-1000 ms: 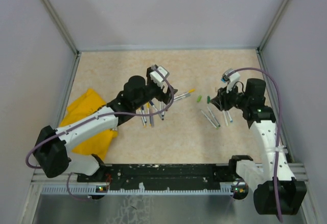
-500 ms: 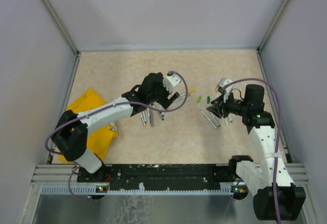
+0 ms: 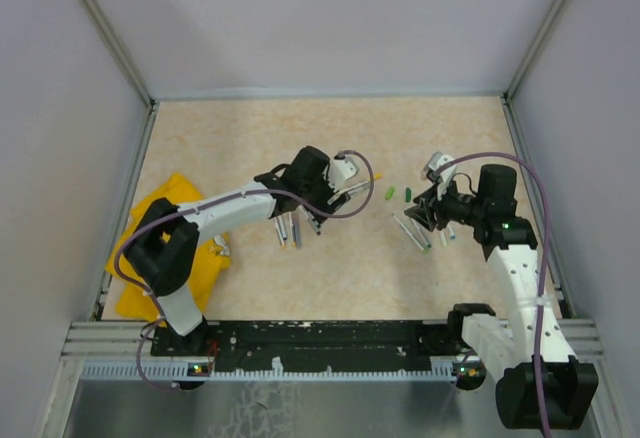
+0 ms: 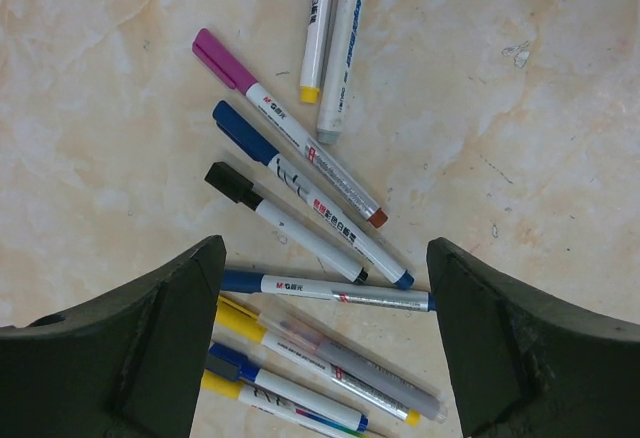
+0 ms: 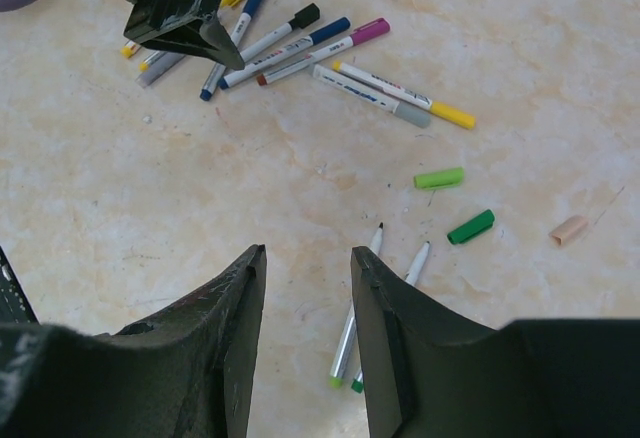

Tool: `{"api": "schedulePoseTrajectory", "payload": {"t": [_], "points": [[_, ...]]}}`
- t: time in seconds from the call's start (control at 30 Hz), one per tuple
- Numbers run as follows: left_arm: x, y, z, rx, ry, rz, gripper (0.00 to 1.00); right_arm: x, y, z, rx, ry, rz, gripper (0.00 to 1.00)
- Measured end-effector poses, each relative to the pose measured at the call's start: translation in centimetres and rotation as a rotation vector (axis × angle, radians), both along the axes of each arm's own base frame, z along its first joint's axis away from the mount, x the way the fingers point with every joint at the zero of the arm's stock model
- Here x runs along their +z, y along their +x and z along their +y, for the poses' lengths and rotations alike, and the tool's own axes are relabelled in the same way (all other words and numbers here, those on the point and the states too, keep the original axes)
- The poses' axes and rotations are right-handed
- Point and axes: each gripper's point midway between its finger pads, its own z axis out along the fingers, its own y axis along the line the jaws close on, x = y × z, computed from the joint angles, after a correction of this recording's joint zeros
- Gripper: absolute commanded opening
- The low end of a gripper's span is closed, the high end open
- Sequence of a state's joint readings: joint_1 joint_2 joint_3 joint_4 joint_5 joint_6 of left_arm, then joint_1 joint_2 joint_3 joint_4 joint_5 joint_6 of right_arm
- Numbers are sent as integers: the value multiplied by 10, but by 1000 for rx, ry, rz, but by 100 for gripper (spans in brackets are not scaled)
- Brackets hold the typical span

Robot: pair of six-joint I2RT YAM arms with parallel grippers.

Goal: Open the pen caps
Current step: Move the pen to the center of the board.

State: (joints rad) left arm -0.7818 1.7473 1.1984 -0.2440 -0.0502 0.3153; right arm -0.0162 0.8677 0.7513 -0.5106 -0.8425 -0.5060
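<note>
The left gripper [image 4: 325, 250], spread wide and empty, should be lowered onto one pen [image 4: 290, 226] only (black cap [image 4: 232, 182] at ten o'clock), the right gripper [image 5: 308, 253] being half-open, empty.

The tabletop [image 3: 250, 128] is that beige marbled stuff. Toward the left there's a loose heap of capped marker pens [image 4: 300, 158] with purple, blue, black and yellow ends, and a yellow cloth [image 3: 125, 298] lies further left. Over on the right, two uncapped pens [image 5: 345, 343] lie side by side, with a light green cap [image 5: 438, 178] and a dark green cap [image 5: 470, 227] near them.
</note>
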Motion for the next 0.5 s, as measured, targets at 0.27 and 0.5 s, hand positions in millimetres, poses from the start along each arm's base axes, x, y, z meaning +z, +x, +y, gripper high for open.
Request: {"api": "schedulePoseTrajectory", "payload": {"t": [0.27,0.5], "points": [[-7,-7,1,-26,-6,56,80,-2,1,-1,-5,-4,5,40],[-16,-11,-4,-52,-1,103,74,-2,2,-2,-13,-8,5,40]]}}
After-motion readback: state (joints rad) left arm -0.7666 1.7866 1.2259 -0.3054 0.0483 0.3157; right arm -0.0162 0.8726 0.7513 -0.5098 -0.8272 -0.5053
